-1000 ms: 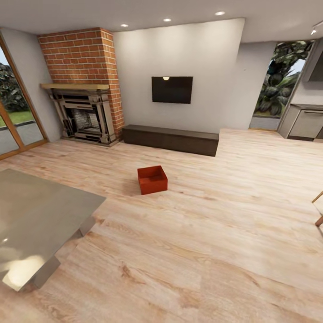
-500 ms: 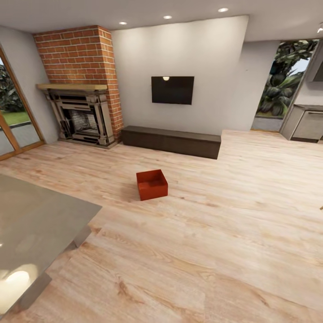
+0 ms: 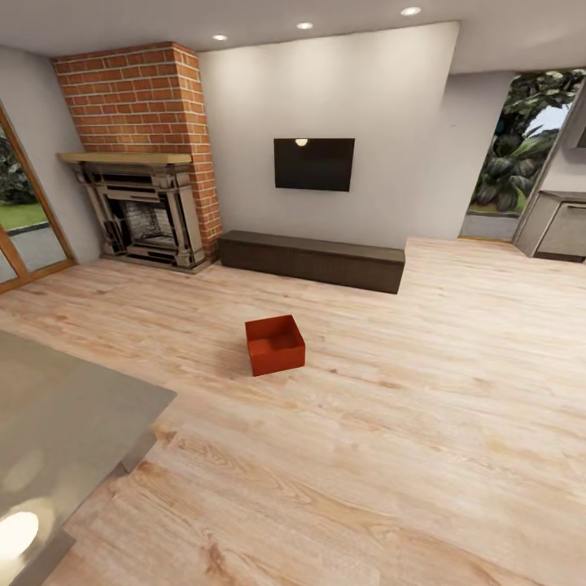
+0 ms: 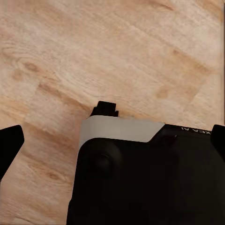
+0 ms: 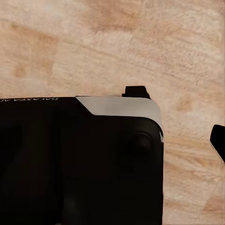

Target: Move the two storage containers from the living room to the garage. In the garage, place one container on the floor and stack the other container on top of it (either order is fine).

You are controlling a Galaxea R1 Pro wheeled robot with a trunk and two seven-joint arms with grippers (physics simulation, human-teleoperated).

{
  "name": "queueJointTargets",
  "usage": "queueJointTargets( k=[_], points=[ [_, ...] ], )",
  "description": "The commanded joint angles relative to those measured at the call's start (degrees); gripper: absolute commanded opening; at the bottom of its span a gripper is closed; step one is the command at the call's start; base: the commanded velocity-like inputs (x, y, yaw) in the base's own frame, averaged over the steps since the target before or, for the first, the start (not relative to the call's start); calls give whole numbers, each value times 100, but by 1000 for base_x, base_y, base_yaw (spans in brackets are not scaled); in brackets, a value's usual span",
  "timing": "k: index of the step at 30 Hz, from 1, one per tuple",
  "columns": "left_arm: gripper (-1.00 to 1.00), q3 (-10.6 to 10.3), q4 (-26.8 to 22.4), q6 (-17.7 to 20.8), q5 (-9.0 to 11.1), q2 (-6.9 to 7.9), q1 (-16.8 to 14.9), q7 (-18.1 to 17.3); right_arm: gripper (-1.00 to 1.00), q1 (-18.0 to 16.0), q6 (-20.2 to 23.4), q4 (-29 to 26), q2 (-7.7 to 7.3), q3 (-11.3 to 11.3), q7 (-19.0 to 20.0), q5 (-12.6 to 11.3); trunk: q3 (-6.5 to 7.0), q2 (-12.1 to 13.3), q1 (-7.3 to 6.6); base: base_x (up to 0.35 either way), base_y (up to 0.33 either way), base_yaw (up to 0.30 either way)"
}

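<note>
One red-orange open-top storage container (image 3: 275,344) sits alone on the light wood floor (image 3: 423,423) of the living room, in the middle of the head view and some way ahead of me. In the left wrist view, my left gripper (image 4: 112,147) is open, with a dark fingertip (image 4: 9,145) at each side edge and nothing between them above my dark base. In the right wrist view, my right gripper (image 5: 112,145) shows one fingertip (image 5: 219,140) far out at the edge, so it looks open and empty.
A grey low table (image 3: 57,423) fills the near left. A brick fireplace (image 3: 142,203), a dark low cabinet (image 3: 313,260) and a wall screen (image 3: 313,163) line the far wall. Glass doors (image 3: 20,236) stand at left, and grey cabinets (image 3: 561,224) at far right.
The whole head view has shifted: the camera has moved, so the grey table slides off to the left and the container sits slightly lower in the picture. The container itself stays put.
</note>
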Motion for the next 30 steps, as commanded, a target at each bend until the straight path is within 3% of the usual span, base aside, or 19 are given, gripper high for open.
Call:
queueJointTargets(
  k=[1, 30],
  points=[
    [100, -20, -1, 14, 43, -3, -4, 16, 100, -6, -26, 18, 5, 47, -7, -51, -6, -4, 4, 323, 0, 0],
    [100, -20, -1, 14, 43, -1, -4, 21, 100, -9, -18, 18, 5, 47, -2, -34, -6, -4, 4, 323, 0, 0]
  ],
)
